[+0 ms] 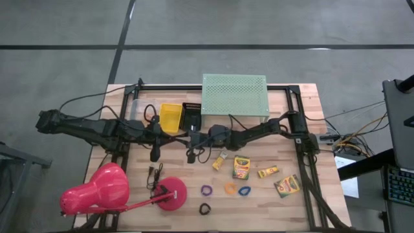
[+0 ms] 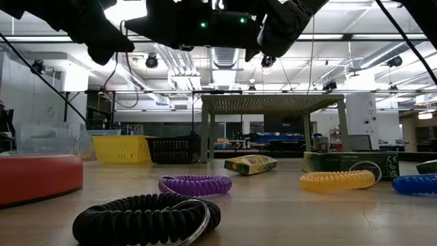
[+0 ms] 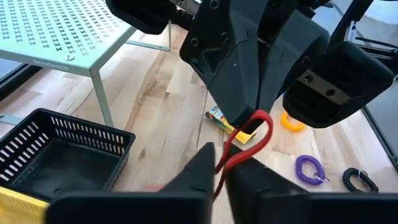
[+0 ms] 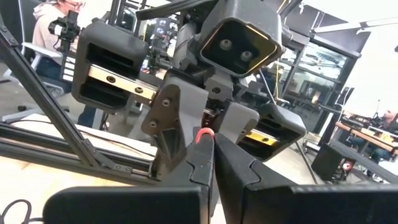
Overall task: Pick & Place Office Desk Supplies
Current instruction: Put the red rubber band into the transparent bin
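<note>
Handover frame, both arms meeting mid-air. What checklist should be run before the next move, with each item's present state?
1. Left claw shut on the red loop: ok.
2. Right claw pinching the same loop: ok.
3. Loop held clear above the table: ok.
4. Black basket top unblocked: ok.
5. Left grip firm enough for the right claw to let go: cannot tell.

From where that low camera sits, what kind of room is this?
Probably a robotics lab or workshop: a pale wooden worktable on a bare grey concrete floor, long ceiling strip lights over rows of benches, and a person seated at a desk behind the arms.
</note>
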{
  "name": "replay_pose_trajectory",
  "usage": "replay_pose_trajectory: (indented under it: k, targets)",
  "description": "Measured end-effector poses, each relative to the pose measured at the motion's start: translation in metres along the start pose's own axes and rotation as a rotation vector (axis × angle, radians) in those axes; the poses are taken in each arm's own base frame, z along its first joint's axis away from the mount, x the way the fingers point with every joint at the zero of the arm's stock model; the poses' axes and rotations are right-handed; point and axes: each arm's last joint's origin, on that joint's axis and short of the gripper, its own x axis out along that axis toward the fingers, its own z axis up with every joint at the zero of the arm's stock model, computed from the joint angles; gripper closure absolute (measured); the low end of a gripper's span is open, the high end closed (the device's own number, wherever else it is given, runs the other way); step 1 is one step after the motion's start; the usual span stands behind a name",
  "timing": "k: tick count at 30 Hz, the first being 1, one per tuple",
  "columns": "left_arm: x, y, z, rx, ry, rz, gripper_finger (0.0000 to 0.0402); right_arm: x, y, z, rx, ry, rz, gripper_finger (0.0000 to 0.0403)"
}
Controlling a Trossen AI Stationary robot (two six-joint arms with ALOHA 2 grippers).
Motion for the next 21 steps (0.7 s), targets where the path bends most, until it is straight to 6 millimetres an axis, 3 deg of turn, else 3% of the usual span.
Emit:
replay_pose_trajectory:
  k: [3, 21]
  targets:
    - [0.0000, 0.0000, 0.0000, 0.009, 0.000, 0.000, 0.0395, 0.0000, 0.0000, 0.0000, 0.000, 0.000, 0.000, 0.0394]
    - [0.0014, 0.0006, -0.0035, 0.024, 0.008, 0.002, 0.0393, -0.0001, -0.0001, -0.0004, 0.007, 0.002, -0.001, 0.0394]
